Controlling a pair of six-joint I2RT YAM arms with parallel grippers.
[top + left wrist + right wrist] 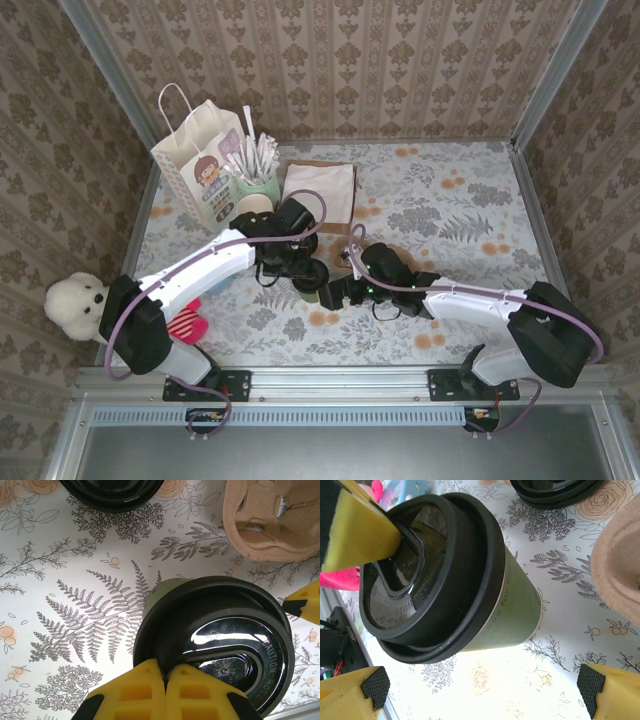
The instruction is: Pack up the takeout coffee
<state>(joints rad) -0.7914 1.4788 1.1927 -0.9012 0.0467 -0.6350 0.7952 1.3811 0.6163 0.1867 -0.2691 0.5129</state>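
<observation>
The takeout coffee [215, 645], a dark olive-green cup with a black lid, stands on the flowered tablecloth in the middle of the table [309, 293]. My left gripper [165, 674] is above it, its yellow fingers pinched shut on the near rim of the lid. In the right wrist view one left finger [362, 532] presses into the lid of the cup [510, 605]. My right gripper [484, 689] is open, its pads wide apart but not yet around the cup. In the top view it [336, 292] sits just right of the cup.
A second black lid [112, 492] lies just beyond the cup. A brown pulp cup carrier [272, 522] is to the right of it. At the back left stand a white paper bag [198, 160] and a straw cup [256, 182]. A plush toy [75, 300] sits at the left edge.
</observation>
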